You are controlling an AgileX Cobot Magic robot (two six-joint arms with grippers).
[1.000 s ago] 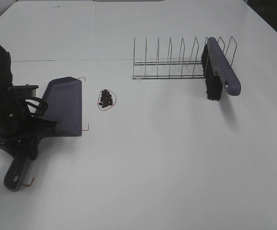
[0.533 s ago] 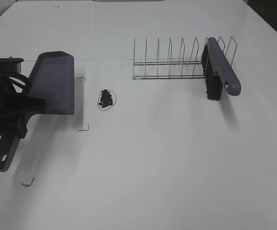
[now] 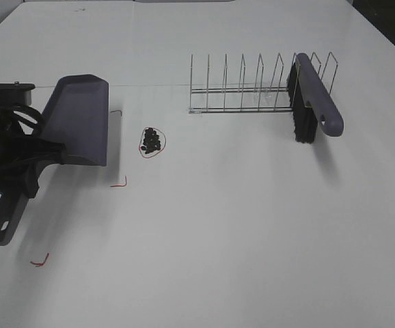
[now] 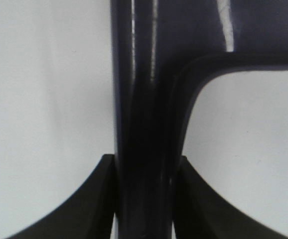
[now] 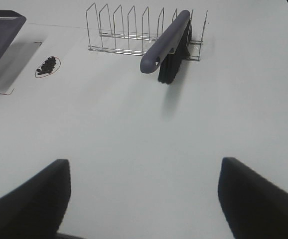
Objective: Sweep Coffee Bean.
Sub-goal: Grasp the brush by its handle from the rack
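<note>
Coffee bean (image 3: 150,141) pile lies on white table (image 3: 238,232) inside red wire loop (image 3: 162,145), between dustpan (image 3: 80,123) and rack (image 3: 242,92); left gripper (image 4: 145,167) pinched on dustpan handle; right gripper (image 5: 144,199) spread wide, nothing between. Brush (image 3: 315,96) leans at rack's right end, well apart from beans.

Open tabletop (image 3: 252,239) right of the coffee bean (image 3: 151,140); dustpan (image 3: 81,123) blocks the left (rack (image 3: 242,92) behind).
</note>
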